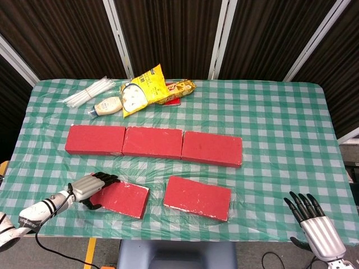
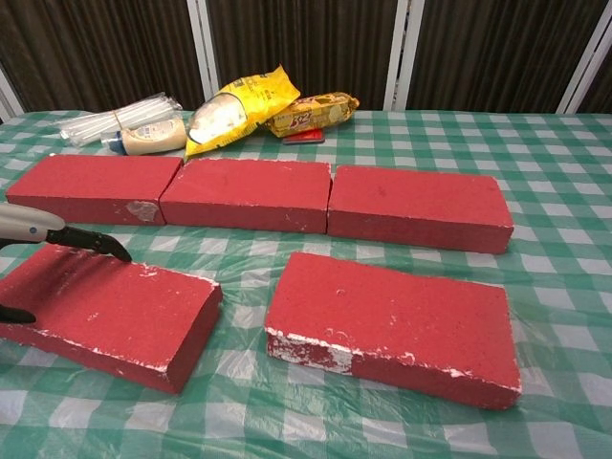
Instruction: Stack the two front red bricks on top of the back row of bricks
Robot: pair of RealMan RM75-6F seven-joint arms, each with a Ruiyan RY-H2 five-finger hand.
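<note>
Three red bricks form the back row: left (image 1: 95, 139) (image 2: 91, 186), middle (image 1: 152, 142) (image 2: 249, 193) and right (image 1: 212, 148) (image 2: 421, 206). Two more red bricks lie in front of them. My left hand (image 1: 92, 188) (image 2: 38, 229) grips the left end of the front left brick (image 1: 124, 200) (image 2: 120, 314), with its fingers (image 2: 96, 241) over the top and the thumb at the near side. That brick rests at a slight angle on the cloth. The front right brick (image 1: 197, 197) (image 2: 397, 325) lies flat and untouched. My right hand (image 1: 311, 223) hovers at the front right corner, fingers spread, holding nothing.
On the back of the checked tablecloth (image 1: 280, 140) lie a yellow snack bag (image 1: 143, 89) (image 2: 229, 107), a biscuit pack (image 1: 178, 88) (image 2: 311, 113), a small sauce bottle (image 1: 107, 106) (image 2: 148, 137) and a bundle of clear straws (image 1: 90, 92) (image 2: 115, 117).
</note>
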